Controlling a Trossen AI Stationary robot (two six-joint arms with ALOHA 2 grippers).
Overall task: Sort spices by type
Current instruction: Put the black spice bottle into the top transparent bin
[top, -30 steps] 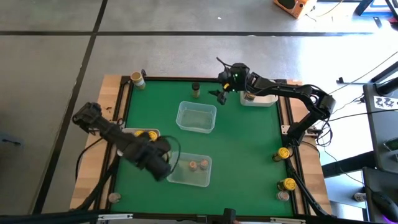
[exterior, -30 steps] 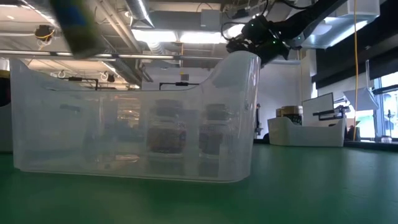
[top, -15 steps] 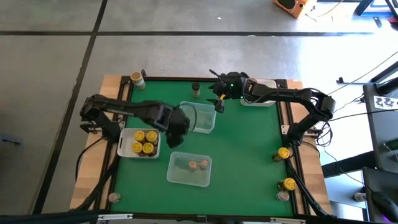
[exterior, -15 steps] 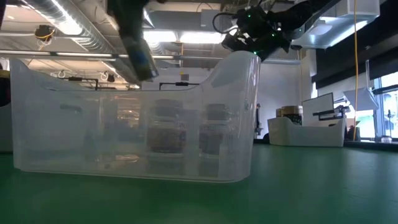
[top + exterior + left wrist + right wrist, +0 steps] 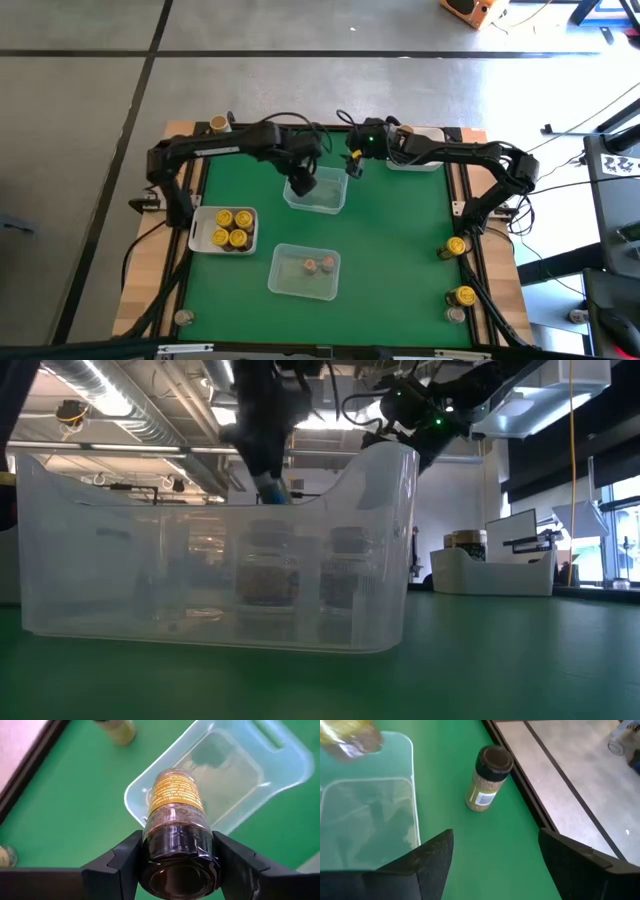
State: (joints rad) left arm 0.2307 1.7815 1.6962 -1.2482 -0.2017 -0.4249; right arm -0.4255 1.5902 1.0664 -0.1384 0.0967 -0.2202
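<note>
- Two arms meet near the upper middle of the high view: the left gripper (image 5: 303,180) hangs over the upper-left corner of the empty clear tub (image 5: 317,189), the right gripper (image 5: 352,166) just right of it. Yellow-lidded jars (image 5: 231,227) fill a white tray (image 5: 196,238) at centre left; a second tub (image 5: 304,271) lower down holds two jars.
- Low view: that nearer tub (image 5: 210,560) fills the frame, its jars blurred through the wall; both arms are cut off at the top.
- Left wrist view: the fingers (image 5: 125,862) pinch a dark spice jar (image 5: 176,840) with a yellow label, lid toward the camera, above the tub's corner (image 5: 225,775). Its lid is black. Risk: released here, it may strike the rim and roll onto the worktop (image 5: 70,805).
- Right wrist view: fingers (image 5: 432,855) spread, holding nothing, aimed at an upright black-lidded jar (image 5: 487,777) near the worktop's edge. A hasty approach could topple it, and the two arms stand close enough to collide. The yellowish blur at the upper left is probably the other arm's jar.
</note>
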